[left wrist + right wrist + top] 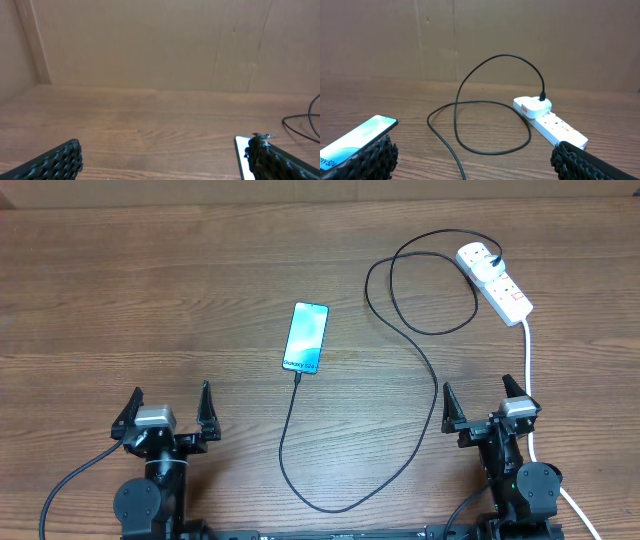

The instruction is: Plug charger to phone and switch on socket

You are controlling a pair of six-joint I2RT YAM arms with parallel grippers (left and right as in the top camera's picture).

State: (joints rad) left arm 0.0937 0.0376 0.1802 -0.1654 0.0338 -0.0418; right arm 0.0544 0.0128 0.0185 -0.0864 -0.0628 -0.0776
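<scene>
Left gripper [170, 393]: at the near edge of the wooden table [120, 290], jaws spread wide, nothing between them. It is clear of every item.

Right gripper [477, 388]: at the near edge on the opposite side, jaws likewise spread wide and empty. The socket's thick white cord [528, 360] runs just beside its outer side.

Charger [283, 435]: a thin black cable lying slack on the table. It sweeps in a broad curve between the two grippers, touching neither. One end meets the near short edge of the phone [306, 338]. Whether the tip is fully seated cannot be confirmed.

Phone: flat on the table, screen up and lit light blue, roughly midway across and slightly angled. In the right wrist view it lies low at the left [357, 137].

Farther back, the cable forms loose loops, then rises into a white plug block [534, 106] seated at the far end of the socket [497, 282].

Socket: a white power strip, lying diagonally at the far right. Red markings show on it, but the switch position cannot be read.
</scene>
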